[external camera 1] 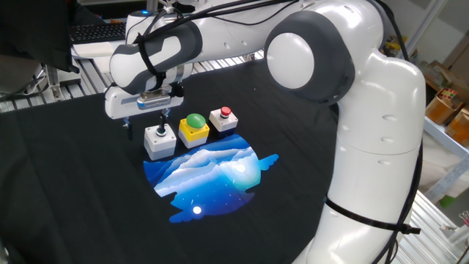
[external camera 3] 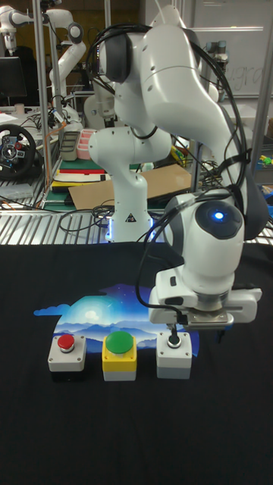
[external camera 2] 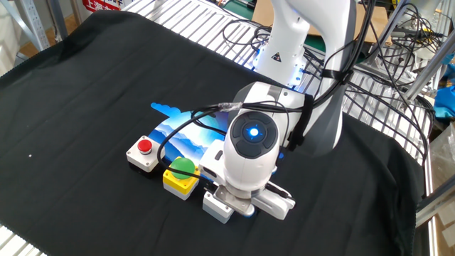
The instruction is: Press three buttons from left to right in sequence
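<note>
Three buttons stand in a row on the black cloth. The grey-white box [external camera 1: 160, 142] [external camera 3: 175, 360] carries a small black button [external camera 3: 175, 342]. Beside it are the yellow box with a big green dome [external camera 1: 194, 125] [external camera 3: 120, 352] [external camera 2: 180, 176] and the white box with a red button [external camera 1: 224, 117] [external camera 3: 67, 352] [external camera 2: 144, 152]. My gripper [external camera 1: 146, 123] [external camera 3: 198, 334] hangs over the grey-white box, open. One fingertip [external camera 3: 175, 332] is directly on or just above the small button; the other fingertip [external camera 3: 221, 334] hangs beside the box. In the other fixed view the wrist hides the button and the back of this box's top.
A blue-and-white printed patch [external camera 1: 209, 172] lies on the cloth next to the buttons. My arm's base [external camera 2: 284, 50] and cables [external camera 2: 370, 43] stand at the back. Metal rack slats [external camera 2: 178, 18] border the cloth, and a keyboard [external camera 1: 95, 31] lies beyond it.
</note>
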Action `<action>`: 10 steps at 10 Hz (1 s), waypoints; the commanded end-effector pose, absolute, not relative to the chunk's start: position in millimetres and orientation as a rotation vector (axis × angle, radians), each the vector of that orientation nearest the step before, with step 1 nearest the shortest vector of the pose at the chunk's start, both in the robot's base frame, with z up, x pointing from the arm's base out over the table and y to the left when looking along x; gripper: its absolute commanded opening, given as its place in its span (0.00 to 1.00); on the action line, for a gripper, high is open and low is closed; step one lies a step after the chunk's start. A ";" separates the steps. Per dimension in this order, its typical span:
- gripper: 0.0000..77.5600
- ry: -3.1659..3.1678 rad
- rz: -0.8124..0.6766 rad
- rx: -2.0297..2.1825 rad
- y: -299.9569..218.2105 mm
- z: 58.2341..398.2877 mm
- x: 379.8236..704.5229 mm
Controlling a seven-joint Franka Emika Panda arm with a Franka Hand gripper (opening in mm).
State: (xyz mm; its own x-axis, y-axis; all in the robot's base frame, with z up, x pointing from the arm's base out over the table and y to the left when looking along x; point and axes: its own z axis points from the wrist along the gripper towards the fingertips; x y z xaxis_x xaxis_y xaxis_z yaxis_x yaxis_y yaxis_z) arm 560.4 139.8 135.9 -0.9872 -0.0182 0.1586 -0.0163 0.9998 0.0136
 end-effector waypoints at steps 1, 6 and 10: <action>1.00 -2.974 -0.017 0.023 138.9 130.9 557.2; 1.00 -2.975 -0.021 0.023 139.9 133.5 557.7; 1.00 -2.975 -0.019 0.013 144.7 147.6 558.9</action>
State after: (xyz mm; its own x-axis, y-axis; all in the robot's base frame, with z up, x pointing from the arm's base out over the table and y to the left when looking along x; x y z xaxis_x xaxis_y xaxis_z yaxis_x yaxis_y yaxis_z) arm 557.6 142.1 140.6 -0.9858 -0.0135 0.1672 -0.0114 0.9998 0.0136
